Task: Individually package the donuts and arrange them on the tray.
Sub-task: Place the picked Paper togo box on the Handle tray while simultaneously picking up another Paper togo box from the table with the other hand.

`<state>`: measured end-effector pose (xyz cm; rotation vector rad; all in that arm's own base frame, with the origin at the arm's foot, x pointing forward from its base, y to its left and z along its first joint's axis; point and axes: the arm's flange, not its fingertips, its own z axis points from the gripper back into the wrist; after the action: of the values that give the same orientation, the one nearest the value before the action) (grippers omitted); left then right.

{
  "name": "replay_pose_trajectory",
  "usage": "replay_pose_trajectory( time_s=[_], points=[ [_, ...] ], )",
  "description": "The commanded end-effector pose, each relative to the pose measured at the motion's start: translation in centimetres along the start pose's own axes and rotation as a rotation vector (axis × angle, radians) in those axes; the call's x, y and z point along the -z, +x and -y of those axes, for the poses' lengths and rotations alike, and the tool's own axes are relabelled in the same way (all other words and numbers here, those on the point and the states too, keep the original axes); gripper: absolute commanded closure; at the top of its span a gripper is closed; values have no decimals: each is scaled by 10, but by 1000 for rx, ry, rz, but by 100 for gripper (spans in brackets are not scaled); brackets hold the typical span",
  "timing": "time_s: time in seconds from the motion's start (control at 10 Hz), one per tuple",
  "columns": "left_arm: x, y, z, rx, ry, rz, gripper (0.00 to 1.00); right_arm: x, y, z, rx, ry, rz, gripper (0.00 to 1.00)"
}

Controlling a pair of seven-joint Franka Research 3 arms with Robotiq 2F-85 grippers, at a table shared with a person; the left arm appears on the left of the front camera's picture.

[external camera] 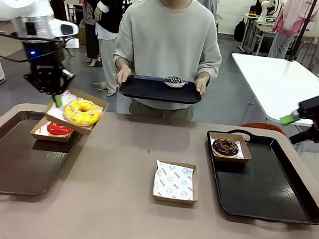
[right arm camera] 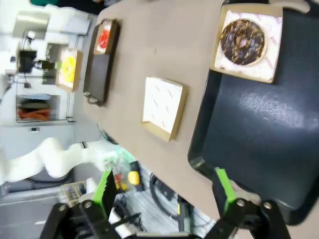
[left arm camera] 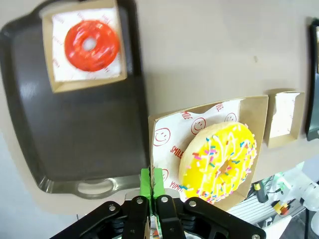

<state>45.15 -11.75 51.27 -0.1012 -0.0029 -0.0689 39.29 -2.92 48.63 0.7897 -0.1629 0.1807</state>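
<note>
Glossy red donut [left arm camera: 91,45], brown card box [left arm camera: 257,124], smooth black tray [external camera: 277,194]

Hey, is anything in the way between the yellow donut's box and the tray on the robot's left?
Only the red donut's box, in the tray's far right corner, near the yellow donut's box held by the left pincer. The rest of the tray is bare, so a spot nearer the robot looks free.

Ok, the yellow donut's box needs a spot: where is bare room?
Left tray: crowded at its far right corner by the red donut's box, bare nearer. Right tray: bare but for the chocolate donut's box at far left. Table bare either side of the empty box.
</note>
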Motion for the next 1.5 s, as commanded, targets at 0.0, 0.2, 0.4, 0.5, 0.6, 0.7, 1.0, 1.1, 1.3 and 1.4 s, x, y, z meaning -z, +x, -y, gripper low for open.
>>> replay_pose_trajectory(
  time_s=[0.0,0.2,0.4,0.5,0.6,0.7,1.0,1.1,1.3,1.4],
  points=[
    [14,-13,-24,-3,-15,-11,99,47,4,-32,24,-154,-11,0],
    [28,-21,-58,-3,-9,-10,99,94,9,-62,9,-262,-9,0],
    [41,-23,-83,-4,-3,-11,99,140,11,-80,19,-342,-13,0],
    [46,-24,-91,3,-1,-17,99,158,13,-82,30,-370,-11,0],
    [51,-22,-96,4,4,-23,99,172,17,-83,44,-399,-11,0],
    [55,-21,-101,-8,2,-31,99,182,19,-85,47,-406,-13,0],
    [66,-18,-103,-21,14,-40,99,196,18,-85,59,-378,-49,0],
    [60,-20,-100,-31,-9,-52,99,193,14,-79,41,-390,-29,0],
    [60,-20,-100,-31,-9,-52,99,193,14,-79,41,-390,-29,0],
    [60,-20,-100,-31,-9,-52,99,193,14,-79,41,-390,-29,0]
  ],
)
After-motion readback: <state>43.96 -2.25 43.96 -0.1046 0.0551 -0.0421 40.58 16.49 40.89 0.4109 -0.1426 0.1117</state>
